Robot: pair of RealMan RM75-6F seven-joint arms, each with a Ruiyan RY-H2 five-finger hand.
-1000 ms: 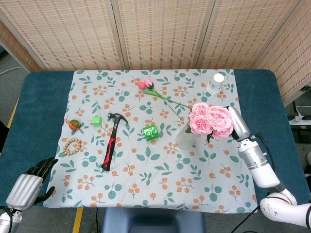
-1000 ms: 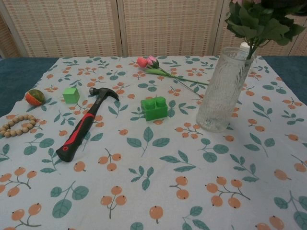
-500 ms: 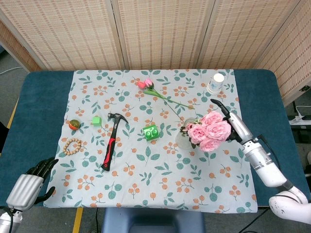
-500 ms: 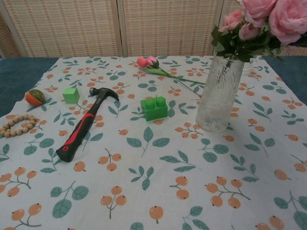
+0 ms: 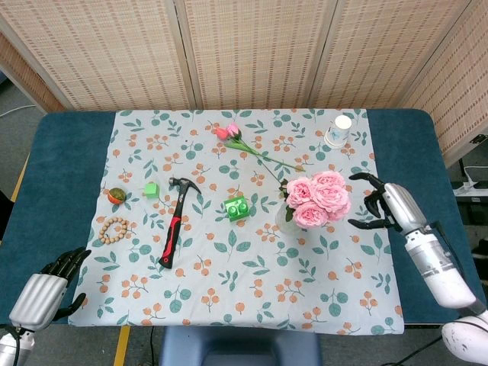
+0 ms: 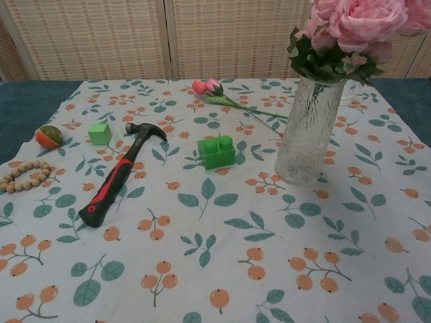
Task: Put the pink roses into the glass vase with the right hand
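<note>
The bunch of pink roses [image 5: 316, 198] [image 6: 357, 23] stands upright in the glass vase [image 6: 308, 131] [image 5: 287, 220], its stems inside the glass and its blooms above the rim. My right hand [image 5: 386, 202] hangs to the right of the blooms, apart from them, fingers spread and holding nothing. My left hand [image 5: 47, 288] hovers at the near left corner of the table, off the cloth, with nothing in it. The chest view shows neither hand.
On the flowered cloth [image 5: 252, 290] lie a red-handled hammer [image 5: 175, 221], a green brick [image 5: 237, 207], a small green cube [image 5: 151, 189], a bead bracelet [image 5: 113, 229], a striped ball [image 5: 116, 195], a loose rose stem [image 5: 244, 145] and a white-capped bottle [image 5: 338, 130].
The roses sank into the vase and now stand on their own. My right hand let go of them and drew back to the right, fingers spread.
</note>
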